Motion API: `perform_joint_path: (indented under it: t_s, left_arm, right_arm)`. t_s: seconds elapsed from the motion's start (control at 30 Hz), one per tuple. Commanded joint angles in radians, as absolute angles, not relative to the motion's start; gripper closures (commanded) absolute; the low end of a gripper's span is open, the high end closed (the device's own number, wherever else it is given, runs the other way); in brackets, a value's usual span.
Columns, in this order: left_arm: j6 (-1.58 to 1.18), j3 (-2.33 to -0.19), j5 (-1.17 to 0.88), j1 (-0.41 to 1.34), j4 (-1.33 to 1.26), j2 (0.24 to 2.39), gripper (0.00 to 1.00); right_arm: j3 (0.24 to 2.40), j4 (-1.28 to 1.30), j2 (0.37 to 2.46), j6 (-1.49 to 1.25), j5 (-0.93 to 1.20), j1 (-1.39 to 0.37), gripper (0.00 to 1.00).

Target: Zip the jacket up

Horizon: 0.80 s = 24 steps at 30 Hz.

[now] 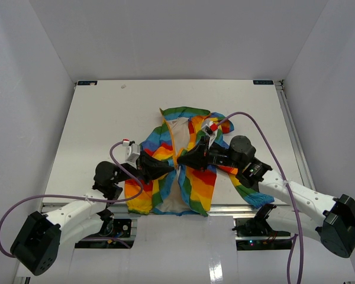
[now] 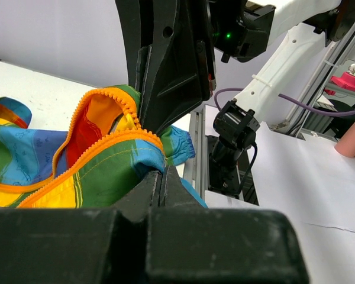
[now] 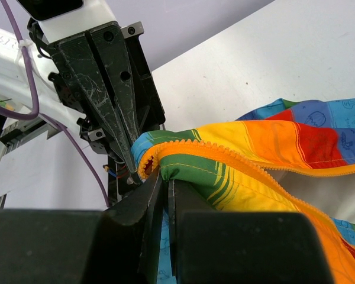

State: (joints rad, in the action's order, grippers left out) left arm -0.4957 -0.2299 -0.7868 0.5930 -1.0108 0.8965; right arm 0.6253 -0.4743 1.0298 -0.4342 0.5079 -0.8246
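Note:
The rainbow-striped jacket (image 1: 196,180) lies open on the white table (image 1: 100,118), cream lining showing between its two front panels. Both grippers meet at the lower front opening. In the left wrist view my left gripper (image 2: 161,176) is shut, its tip buried in the light-blue hem of the left panel (image 2: 100,171); the orange zipper (image 2: 106,139) curls just above. My right gripper (image 3: 165,180) is shut on the edge of the right panel (image 3: 266,154), with blue fabric showing between its jaws below the zipper teeth (image 3: 236,160). The two tips nearly touch, left gripper (image 1: 168,170) and right gripper (image 1: 186,161).
The jacket's hem lies at the table's near edge, by the metal rail (image 1: 231,210). Purple cables (image 1: 257,127) loop over both arms. White walls close in the table on three sides. A pink object (image 2: 350,139) stands off the table to the right.

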Motion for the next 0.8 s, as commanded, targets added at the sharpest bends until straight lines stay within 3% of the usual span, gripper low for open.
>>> perform_joint_path:
  t_s: [0.0, 0.77]
  left_arm:
    - [-0.476, -0.271, -0.805, 0.600, -0.969, 0.920, 1.00]
    - [-0.430, -0.314, -0.805, 0.614, -0.879, 0.959, 1.00]
  right_arm:
    - [0.691, -0.476, 1.010, -0.408, 0.528, -0.827, 0.92]
    - [0.775, -0.361, 0.983, -0.371, 0.529, -0.770, 0.92]
